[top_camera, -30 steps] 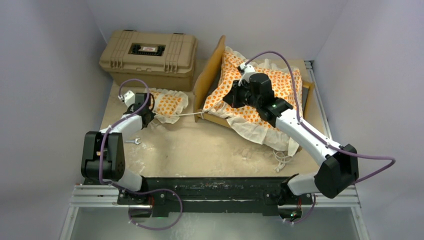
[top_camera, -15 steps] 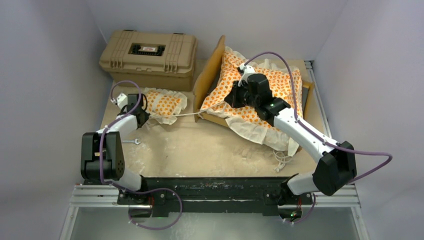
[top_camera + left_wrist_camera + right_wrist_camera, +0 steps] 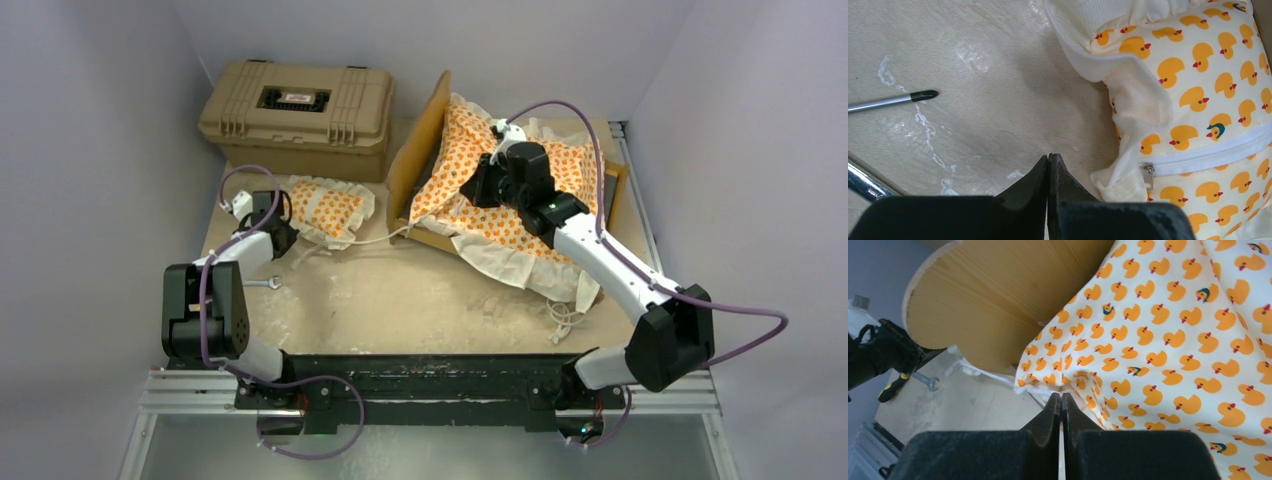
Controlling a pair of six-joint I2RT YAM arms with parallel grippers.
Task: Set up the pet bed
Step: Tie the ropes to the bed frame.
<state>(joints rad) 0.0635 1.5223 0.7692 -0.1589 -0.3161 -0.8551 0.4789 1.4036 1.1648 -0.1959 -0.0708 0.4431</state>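
The pet bed's light-wood frame (image 3: 418,140) stands at the back right, and its headboard (image 3: 998,305) also shows in the right wrist view. The orange-duck mattress cushion (image 3: 575,170) lies askew on it, its white ruffle spilling over the front, and hides the base. My right gripper (image 3: 470,190) is shut on the white cord, above the cushion. The matching pillow (image 3: 332,210) lies on the table to the left. My left gripper (image 3: 283,232) is shut and empty just left of the pillow (image 3: 1198,100), its tips (image 3: 1049,156) over bare table.
A tan hard case (image 3: 297,115) stands at the back left. A screwdriver (image 3: 893,100) and a small wrench (image 3: 262,283) lie near the left gripper. A white cord (image 3: 375,235) runs from the pillow to my right gripper. A white cable (image 3: 562,318) lies by the ruffle.
My right gripper has moved slightly back and right; the white cord has gone slack. My left gripper has barely moved.
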